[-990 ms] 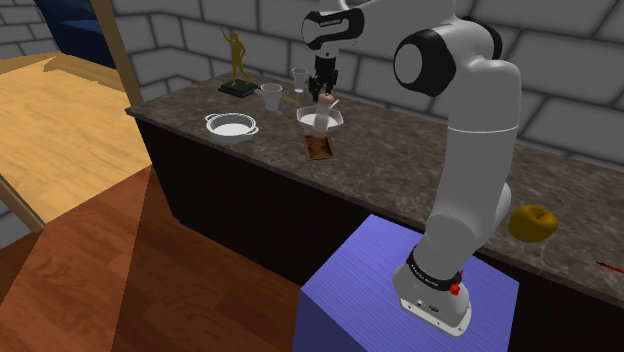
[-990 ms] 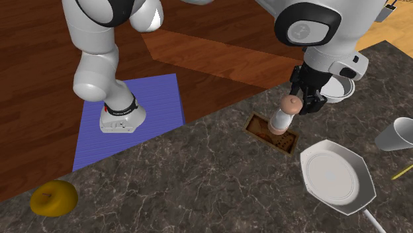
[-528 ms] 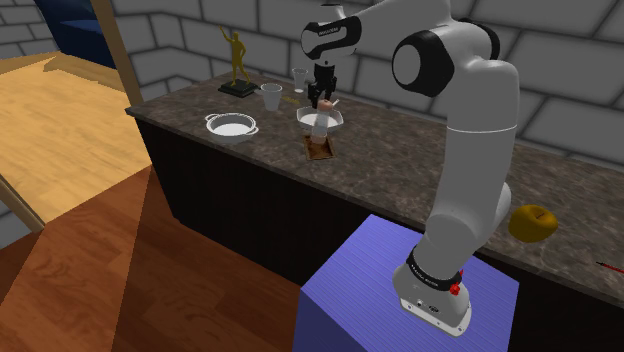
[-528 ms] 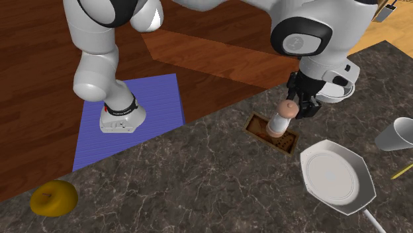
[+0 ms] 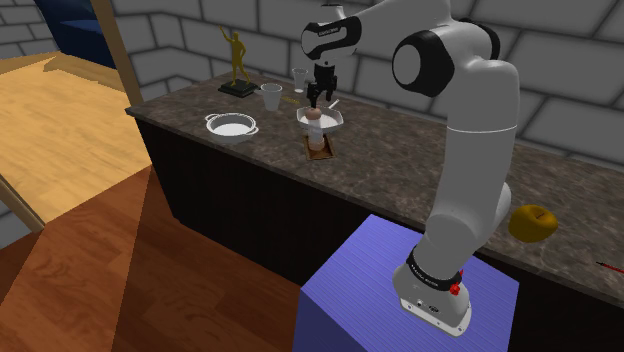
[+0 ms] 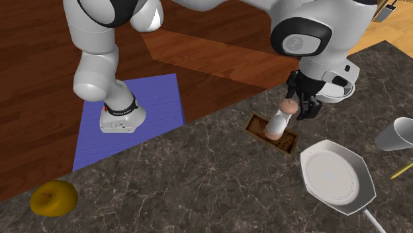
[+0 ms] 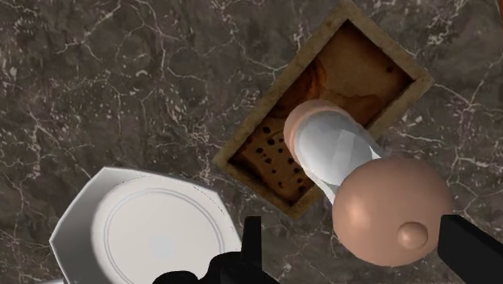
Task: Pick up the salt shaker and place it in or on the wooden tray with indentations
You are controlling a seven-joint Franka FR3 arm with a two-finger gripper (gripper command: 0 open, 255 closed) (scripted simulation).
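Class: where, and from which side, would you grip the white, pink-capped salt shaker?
Probably the narrow white body just under the bulging cap, from above: the white, pink-capped salt shaker stands base-down in the brown wooden tray, cap towards the open black gripper.

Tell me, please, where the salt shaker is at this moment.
In the second exterior view, the salt shaker leans with its base in the wooden tray, just under the open gripper; the white plate lies to that view's lower right.

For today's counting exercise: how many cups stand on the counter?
2: a white cup beside the gold statuette, and a smaller cup just behind it; the arm may hide others.
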